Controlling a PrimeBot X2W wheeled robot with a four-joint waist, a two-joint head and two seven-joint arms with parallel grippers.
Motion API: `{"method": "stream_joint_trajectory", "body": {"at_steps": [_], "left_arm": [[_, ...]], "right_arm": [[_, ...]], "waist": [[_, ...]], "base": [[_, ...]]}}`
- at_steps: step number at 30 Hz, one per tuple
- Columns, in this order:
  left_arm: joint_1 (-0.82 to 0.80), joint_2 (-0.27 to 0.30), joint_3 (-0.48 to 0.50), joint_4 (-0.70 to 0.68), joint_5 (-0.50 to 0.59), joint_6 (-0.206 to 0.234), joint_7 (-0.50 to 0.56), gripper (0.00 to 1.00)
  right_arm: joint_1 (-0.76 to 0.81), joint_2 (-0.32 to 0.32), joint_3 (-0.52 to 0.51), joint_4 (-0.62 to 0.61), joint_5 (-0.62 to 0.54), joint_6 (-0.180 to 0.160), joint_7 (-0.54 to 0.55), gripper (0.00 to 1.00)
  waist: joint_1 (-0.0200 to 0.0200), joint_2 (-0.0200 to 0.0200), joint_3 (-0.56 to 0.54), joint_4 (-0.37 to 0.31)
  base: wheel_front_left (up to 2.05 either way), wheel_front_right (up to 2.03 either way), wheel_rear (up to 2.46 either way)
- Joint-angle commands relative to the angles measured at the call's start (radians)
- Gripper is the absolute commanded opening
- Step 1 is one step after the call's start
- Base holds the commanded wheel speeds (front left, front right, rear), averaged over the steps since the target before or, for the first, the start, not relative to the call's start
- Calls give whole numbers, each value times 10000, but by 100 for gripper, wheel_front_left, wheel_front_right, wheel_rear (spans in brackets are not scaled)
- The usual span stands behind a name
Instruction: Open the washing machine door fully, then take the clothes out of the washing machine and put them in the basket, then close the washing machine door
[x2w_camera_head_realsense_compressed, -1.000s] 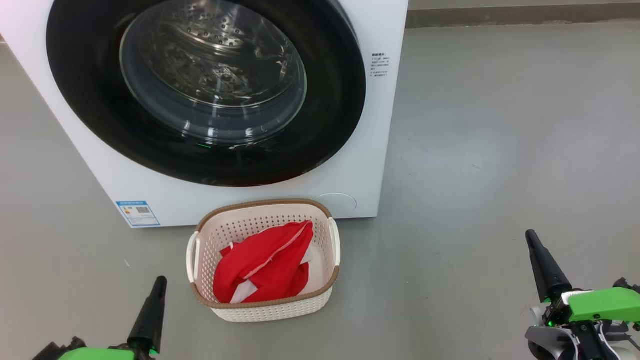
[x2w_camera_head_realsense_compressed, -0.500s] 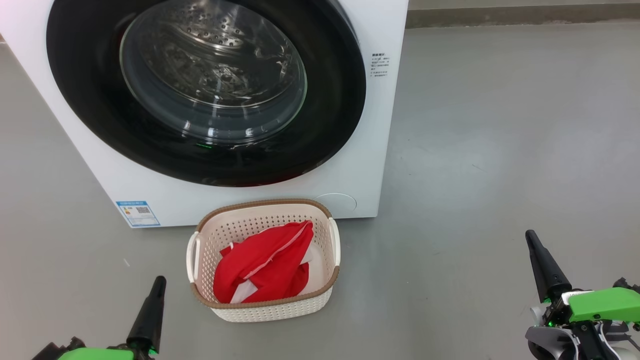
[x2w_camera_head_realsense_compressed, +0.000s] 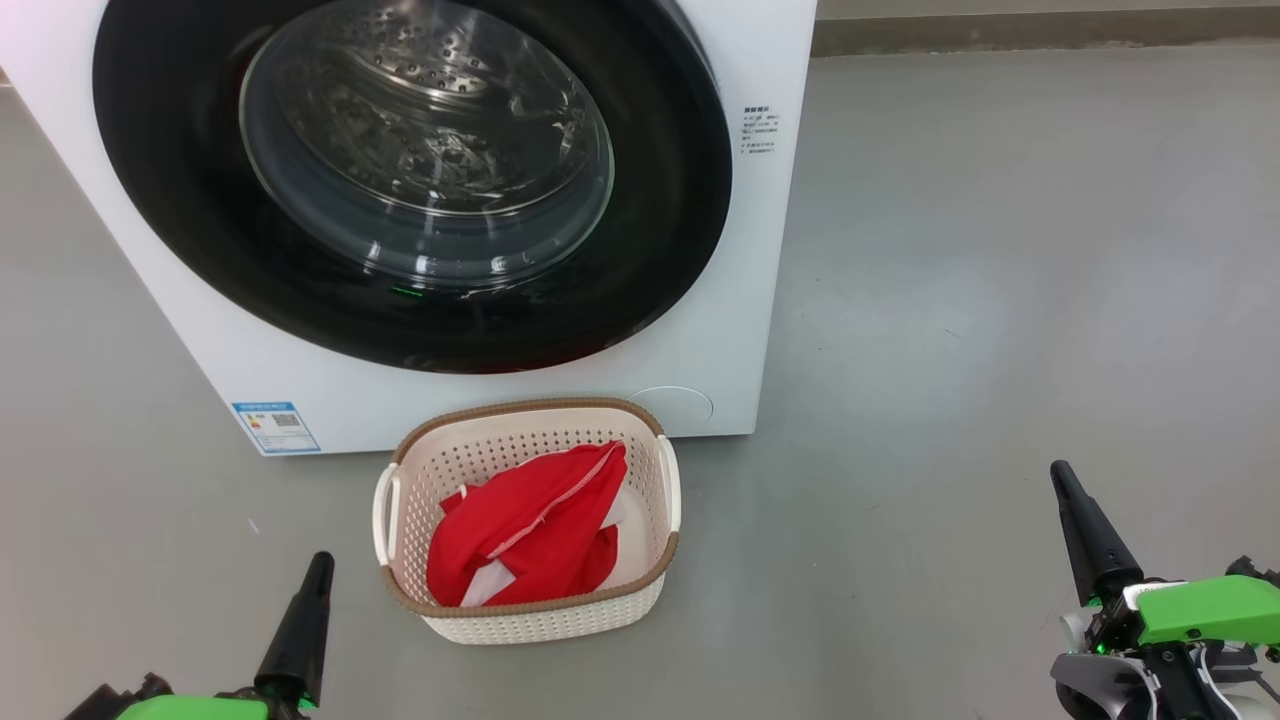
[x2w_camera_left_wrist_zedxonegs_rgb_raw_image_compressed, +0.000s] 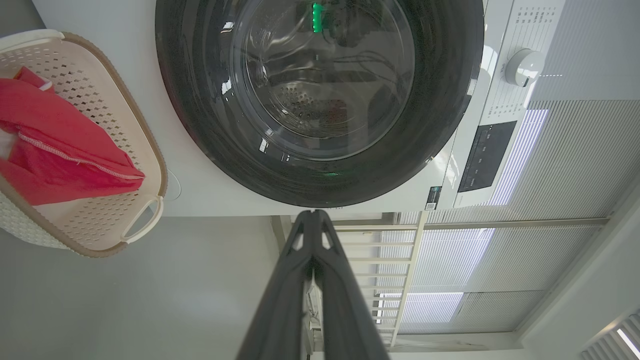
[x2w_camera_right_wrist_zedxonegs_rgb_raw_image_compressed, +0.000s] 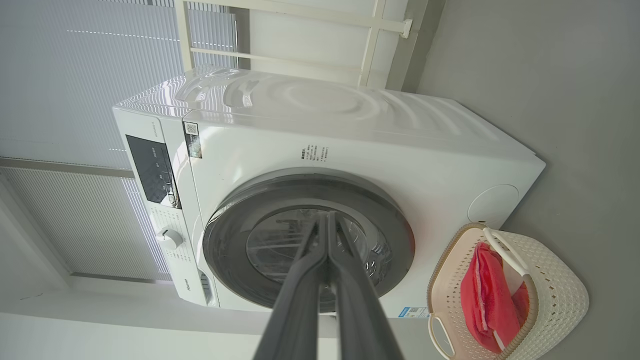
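Black tapered fingers of my left gripper (x2w_camera_head_realsense_compressed: 316, 572) are pressed together into 1 point and hold nothing; it sits low at the lower left of the head view, above the grey floor (x2w_camera_head_realsense_compressed: 1000, 250). My right gripper (x2w_camera_head_realsense_compressed: 1062, 482) is at the lower right, its 2 fingers also pressed together and empty, with a bright green housing (x2w_camera_head_realsense_compressed: 1210, 605) behind them. Between the 2 grippers, nearer the left one and touching neither, the basket (x2w_camera_head_realsense_compressed: 540, 620) stands on the floor. It is cream-white perforated plastic with a brown woven-look rim and 2 white side handles. The clothes (x2w_camera_head_realsense_compressed: 530, 530) lie bunched inside it, bright red fabric with a white stitched seam and white panels showing at the lower edge. The basket sits just in front of the washing machine (x2w_camera_head_realsense_compressed: 720, 340), a big white box, below a round white cap (x2w_camera_head_realsense_compressed: 672, 403) low on its front. The washing machine door (x2w_camera_head_realsense_compressed: 650, 250) is closed flat against the front, and its wide glossy black rim rings a bulging clear window. Through the glass the perforated steel drum (x2w_camera_head_realsense_compressed: 420, 120) is visible. A small blue label (x2w_camera_head_realsense_compressed: 275, 425) sits at the lower left of the front as I face it. In the left wrist view, a white knob (x2w_camera_left_wrist_zedxonegs_rgb_raw_image_compressed: 522, 66) and a dark display panel (x2w_camera_left_wrist_zedxonegs_rgb_raw_image_compressed: 487, 155) sit on the machine beside the door.
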Motion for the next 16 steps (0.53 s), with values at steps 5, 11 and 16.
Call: {"method": "stream_joint_trajectory", "body": {"at_steps": [5,11,16], "left_arm": [[-428,80,382,-199,100,-110,59,0],[-428,71,394,-198,111,-109,68,0],[-429,65,402,-198,118,-109,75,0]], "right_arm": [[-416,-96,138,-244,-4,4,64,0],[-417,-86,124,-243,-16,4,75,0],[-417,-79,116,-241,-23,4,82,0]], "waist": [[0,-1,0,0],[0,-1,0,0],[0,-1,0,0]], "base": [[0,0,0],[0,0,0],[0,0,0]]}}
